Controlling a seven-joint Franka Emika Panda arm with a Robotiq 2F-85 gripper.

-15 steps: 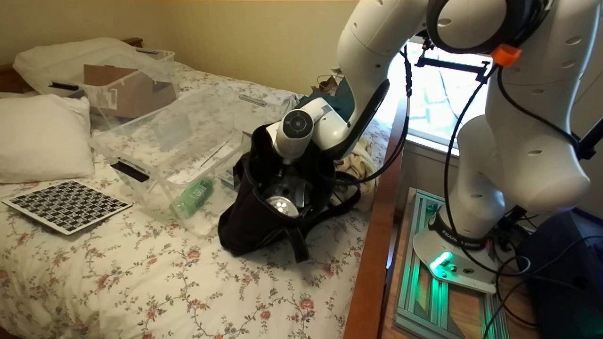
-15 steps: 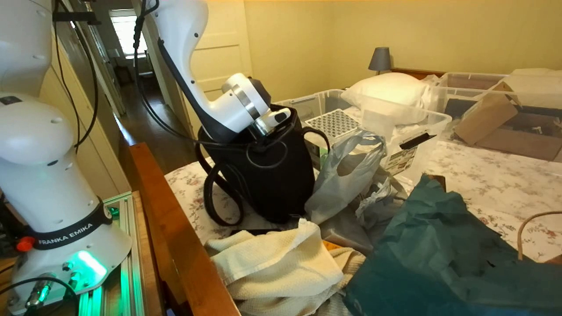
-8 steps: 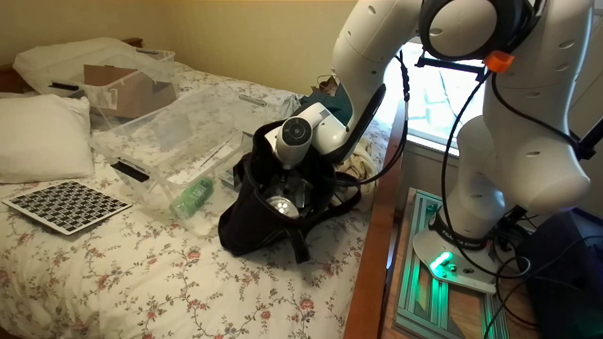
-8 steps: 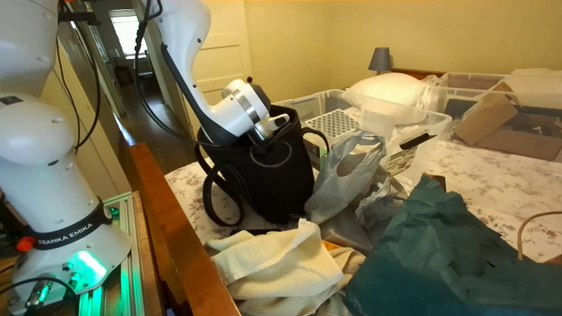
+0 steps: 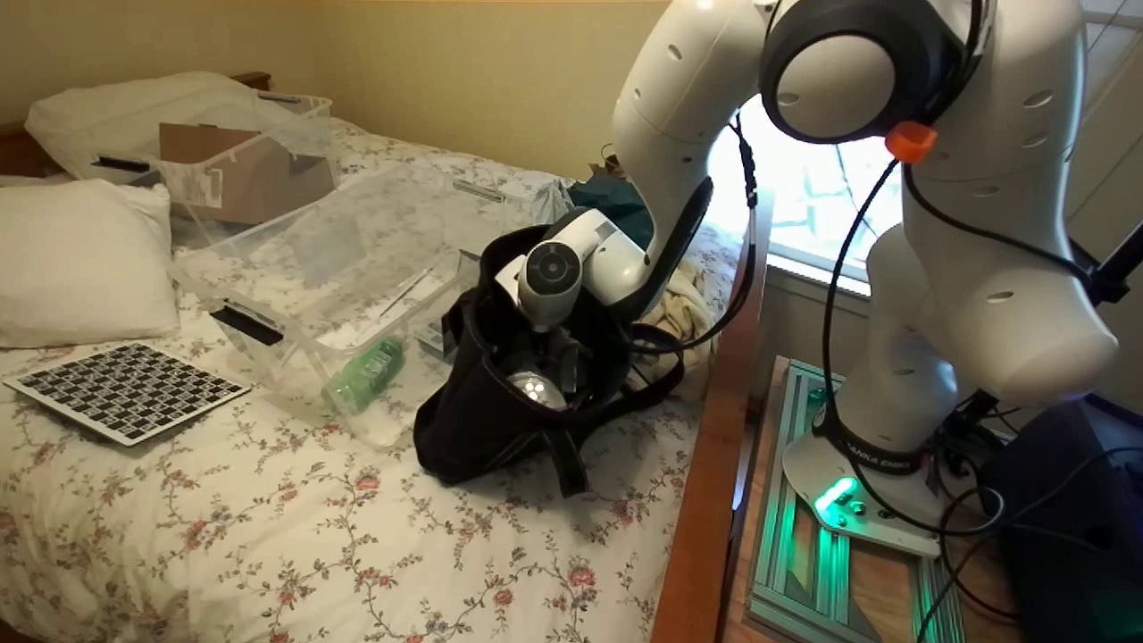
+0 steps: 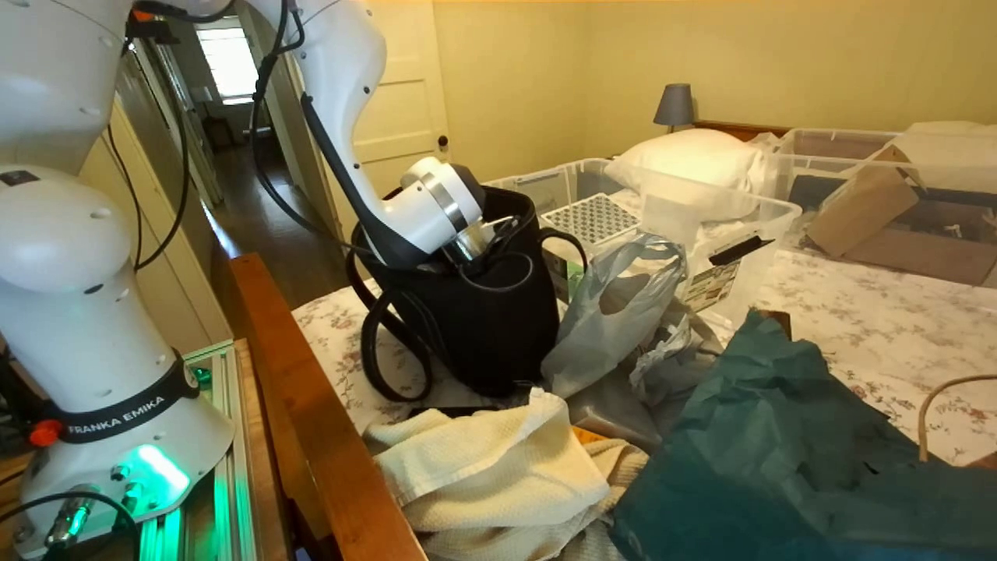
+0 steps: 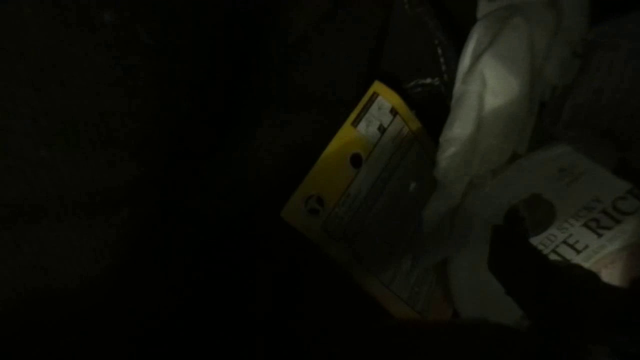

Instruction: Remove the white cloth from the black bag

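Claw (image 5: 563,359) inside black bag (image 5: 478,424), cannot tell whether apart or together; white cloth (image 7: 492,100) also inside, nearby.

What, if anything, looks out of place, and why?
A rice packet shows in the wrist view, inside the black bag; food seems odd on a bed. In an exterior view, a green bottle lies on its side instead of standing. No spill shows.

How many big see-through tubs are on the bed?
2. The first tub is near the black bag; the second tub, with cardboard in it, is farther from the bag. More could be hidden behind things.
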